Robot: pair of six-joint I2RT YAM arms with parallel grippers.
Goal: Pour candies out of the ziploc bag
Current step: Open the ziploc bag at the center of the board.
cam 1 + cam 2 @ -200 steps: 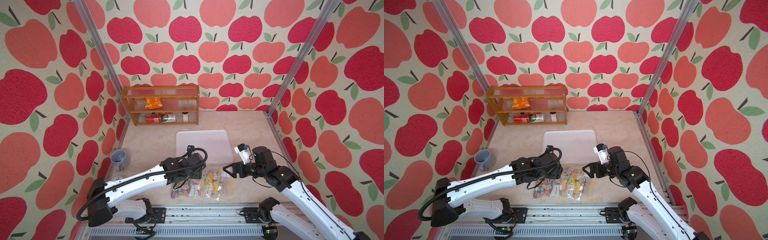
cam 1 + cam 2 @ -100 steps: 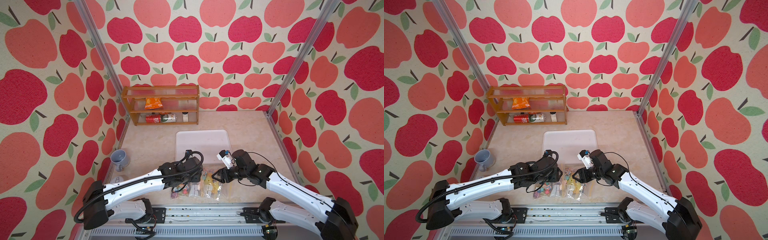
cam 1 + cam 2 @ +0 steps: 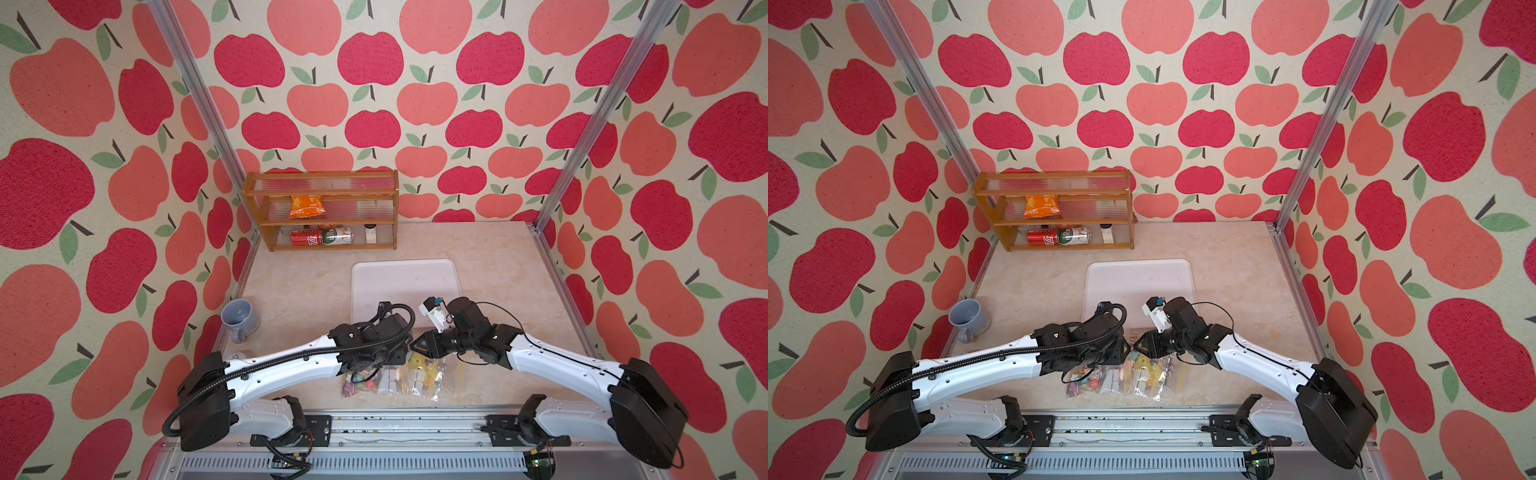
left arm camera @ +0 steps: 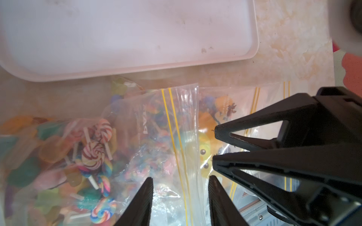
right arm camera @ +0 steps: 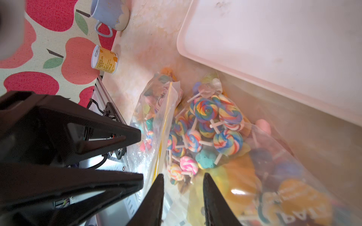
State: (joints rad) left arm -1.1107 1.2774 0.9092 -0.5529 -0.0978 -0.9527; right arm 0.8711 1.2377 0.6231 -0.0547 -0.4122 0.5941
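Candies (image 5: 205, 127) sit inside the clear ziploc bag (image 3: 415, 380) at the near edge of the marbled tabletop (image 3: 490, 257), just short of the white tray (image 3: 405, 274). Your left gripper (image 4: 181, 178) and right gripper (image 5: 183, 174) meet nearly tip to tip over it, each with fingers parted astride its film. A grey mug (image 3: 240, 318) and yellow tin (image 5: 104, 59) stand to the left, a wooden rack (image 3: 320, 183) at the back under apple-print walls (image 3: 374, 62).

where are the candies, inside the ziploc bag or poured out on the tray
Inside the ziploc bag: the candies show through its clear plastic, and the tray beside it holds none.
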